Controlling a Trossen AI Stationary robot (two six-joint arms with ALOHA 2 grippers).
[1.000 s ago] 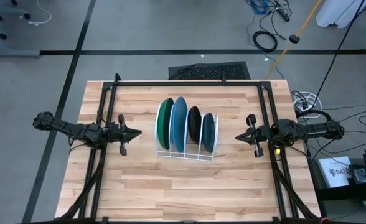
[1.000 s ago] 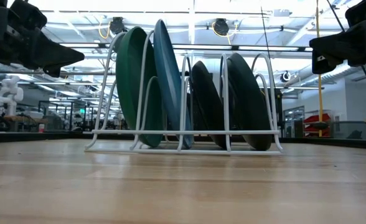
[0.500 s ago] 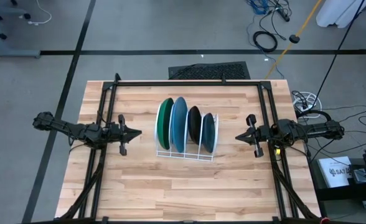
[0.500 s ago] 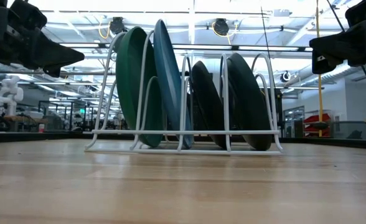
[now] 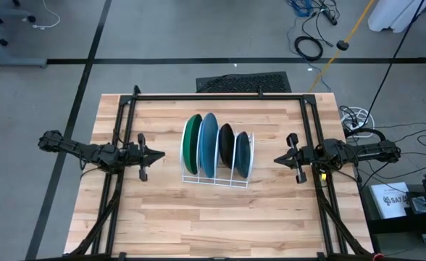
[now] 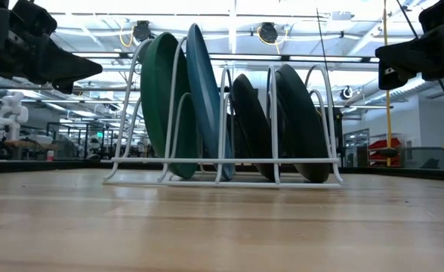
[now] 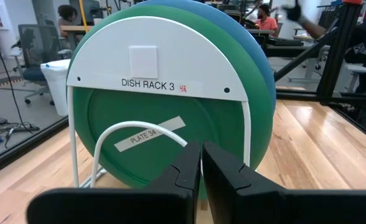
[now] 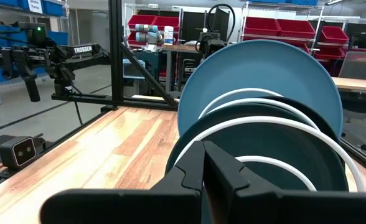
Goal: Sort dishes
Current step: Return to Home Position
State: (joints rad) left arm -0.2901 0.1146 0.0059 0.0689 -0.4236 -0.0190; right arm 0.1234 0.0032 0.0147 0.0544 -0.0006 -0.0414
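Dishes: green plate [image 5: 191,144], light blue plate [image 5: 209,143], black plate [image 5: 227,145], dark teal plate [image 5: 243,154] upright in dish rack [image 5: 214,178], between my hands.
My left hand [image 5: 157,154]: closed, empty, green side.
My right hand [image 5: 278,159]: closed, empty, teal side.

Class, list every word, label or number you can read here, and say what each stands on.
"DISH RACK 3": white end panel of the wire rack; the red marks after it are unreadable.
"PLATE 34": tape strip on the green plate.
"TROSSEN": distant robot arm in the room.
Print on the white box, high view: too small to read.
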